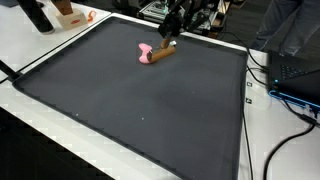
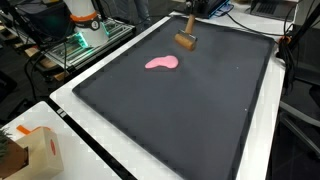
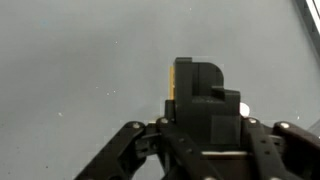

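The jaws of the gripper [image 2: 187, 32] stand narrow, drawn in on a small wooden roller [image 2: 186, 41] near the far edge of the black mat [image 2: 190, 120]. In the wrist view the roller [image 3: 180, 85] shows as a tan strip pressed against the dark fingers [image 3: 215, 100], right at the middle of the gripper [image 3: 208, 95], with bare grey mat all round it. Whether the roller rests on the mat or hangs just above it I cannot tell.

A flat pink piece [image 2: 161, 63] lies on the mat near the roller. In an exterior view it is apart from the roller and nearer the middle of the mat. From the opposite side the pink piece [image 1: 146, 53] seems to touch the roller [image 1: 165, 51] below the gripper [image 1: 171, 40]; the angle hides any gap there.

The mat covers most of the white counter [image 2: 95, 140]. At one corner of the counter stands a cardboard box [image 2: 30, 152]; what is in it does not show. Cables [image 1: 290, 115] trail over the counter beside the mat.
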Tool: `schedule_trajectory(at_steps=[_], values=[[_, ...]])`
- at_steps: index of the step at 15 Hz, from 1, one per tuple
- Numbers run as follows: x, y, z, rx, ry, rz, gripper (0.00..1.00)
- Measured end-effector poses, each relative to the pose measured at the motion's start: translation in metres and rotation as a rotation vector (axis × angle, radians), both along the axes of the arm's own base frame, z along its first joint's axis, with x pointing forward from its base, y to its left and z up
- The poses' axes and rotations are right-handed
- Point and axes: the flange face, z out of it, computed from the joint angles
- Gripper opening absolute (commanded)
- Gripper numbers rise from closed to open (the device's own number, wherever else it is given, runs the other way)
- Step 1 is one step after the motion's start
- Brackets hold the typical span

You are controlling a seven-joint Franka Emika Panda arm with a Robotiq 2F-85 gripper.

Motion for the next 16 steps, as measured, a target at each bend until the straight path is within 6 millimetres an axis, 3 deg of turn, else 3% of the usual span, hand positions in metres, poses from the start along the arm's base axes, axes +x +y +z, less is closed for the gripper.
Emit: schedule_trajectory(at_steps=[10,16], values=[[-0.012,0.024,-0.037,-0.064,0.074,0.123,0.24],[-0.017,0.024,-0.044,-0.1,0.104,0.114,0.24]])
